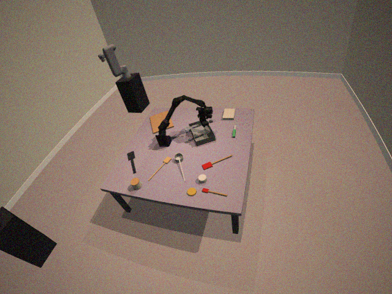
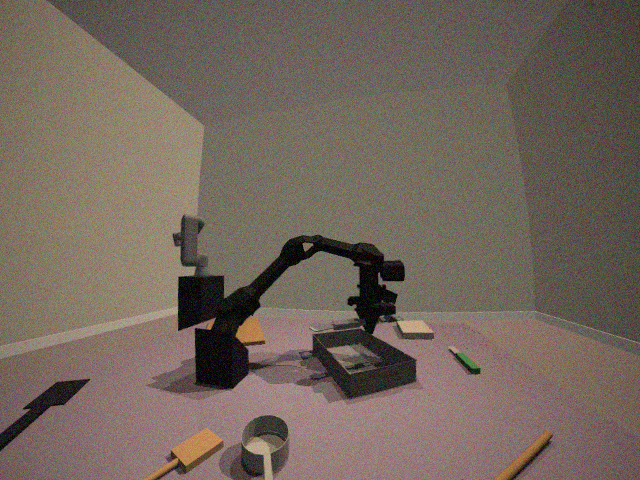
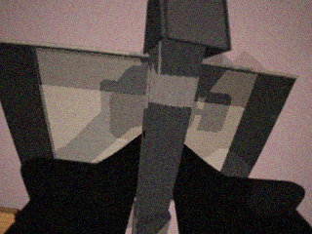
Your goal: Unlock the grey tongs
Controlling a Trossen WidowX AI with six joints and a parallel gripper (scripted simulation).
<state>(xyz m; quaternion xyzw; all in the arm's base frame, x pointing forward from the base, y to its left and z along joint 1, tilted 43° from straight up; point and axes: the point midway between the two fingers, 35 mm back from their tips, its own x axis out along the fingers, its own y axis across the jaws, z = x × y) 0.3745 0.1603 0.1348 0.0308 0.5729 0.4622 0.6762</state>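
Observation:
My gripper (image 1: 206, 124) (image 2: 370, 330) (image 3: 158, 138) points down and is shut on the grey tongs (image 1: 196, 123) (image 2: 347, 326) (image 3: 168, 122). They are held above the roasting tin (image 1: 206, 141) (image 2: 385, 380) (image 3: 19, 112), roughly level, with their tips toward the arm's base side. In the wrist view their arms run as one narrow bar between my fingers, with the dark hinge block at the top. Whether the lock is engaged cannot be seen. The wooden board (image 1: 161, 120) (image 2: 252, 331) lies flat behind the arm's base; its corner shows in the wrist view (image 3: 7, 220).
A cream block (image 1: 228, 113) (image 2: 415, 329) and a green-handled tool (image 1: 234, 131) (image 2: 467, 362) lie beyond the tin. A ladle (image 1: 179, 157), spatulas, a jar (image 1: 135, 183) and a white pot (image 1: 202, 178) are on the table's near half.

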